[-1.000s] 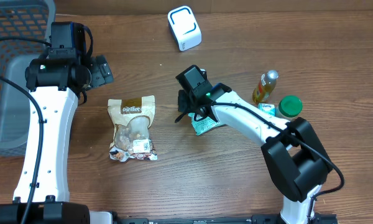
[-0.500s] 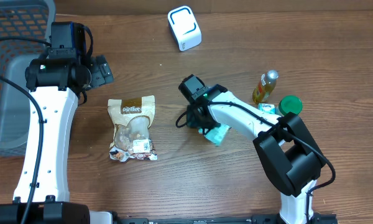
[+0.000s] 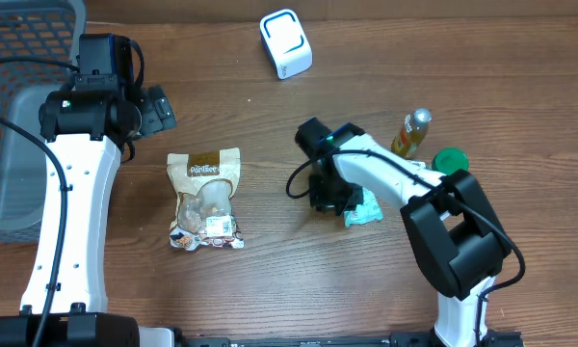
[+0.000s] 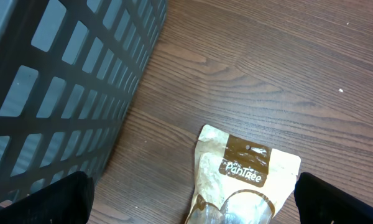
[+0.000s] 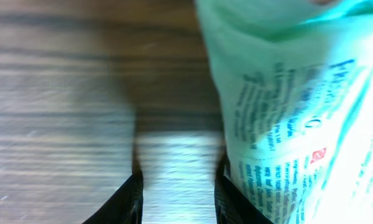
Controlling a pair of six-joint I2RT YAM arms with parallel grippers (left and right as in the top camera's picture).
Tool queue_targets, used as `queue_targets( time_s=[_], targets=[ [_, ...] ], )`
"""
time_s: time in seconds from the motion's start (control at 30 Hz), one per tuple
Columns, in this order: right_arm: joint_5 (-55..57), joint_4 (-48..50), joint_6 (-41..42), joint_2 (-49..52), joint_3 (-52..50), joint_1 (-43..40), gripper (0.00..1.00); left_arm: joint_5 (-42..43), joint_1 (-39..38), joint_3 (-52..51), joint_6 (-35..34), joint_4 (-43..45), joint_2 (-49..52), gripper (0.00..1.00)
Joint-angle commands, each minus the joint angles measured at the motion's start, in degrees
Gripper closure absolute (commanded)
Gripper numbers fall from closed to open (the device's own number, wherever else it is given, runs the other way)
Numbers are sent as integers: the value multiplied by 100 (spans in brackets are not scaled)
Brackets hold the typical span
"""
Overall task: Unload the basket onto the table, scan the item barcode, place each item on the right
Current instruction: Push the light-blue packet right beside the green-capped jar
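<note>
Right claw (image 5: 177,198) is being held slightly parted over the table (image 5: 62,93), bare wood showing between its fingers; the teal packet (image 5: 286,112) is being seen just outside one finger, lying near the bottle (image 3: 411,135). Left claw (image 4: 193,196) is being held spread wide above the snack pouch (image 4: 245,174), beside the grey basket (image 4: 62,74).

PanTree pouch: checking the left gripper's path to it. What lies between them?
Only bare wooden table lies between the left gripper and the PanTree pouch; the overhead view shows it, the left wrist view too.
</note>
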Motion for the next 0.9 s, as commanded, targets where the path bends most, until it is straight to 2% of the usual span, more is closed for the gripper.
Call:
queue_targets(
  time_s=[0.0, 0.3, 0.87],
  targets=[
    [282, -42, -46, 35, 50, -293, 66, -55, -11, 26, 151, 4, -20, 1],
    [282, -227, -197, 35, 46, -719, 66, -55, -11, 26, 151, 4, -20, 0],
    [-107, 162, -192, 35, 46, -549, 60, -55, -11, 26, 151, 4, -20, 1]
  ],
)
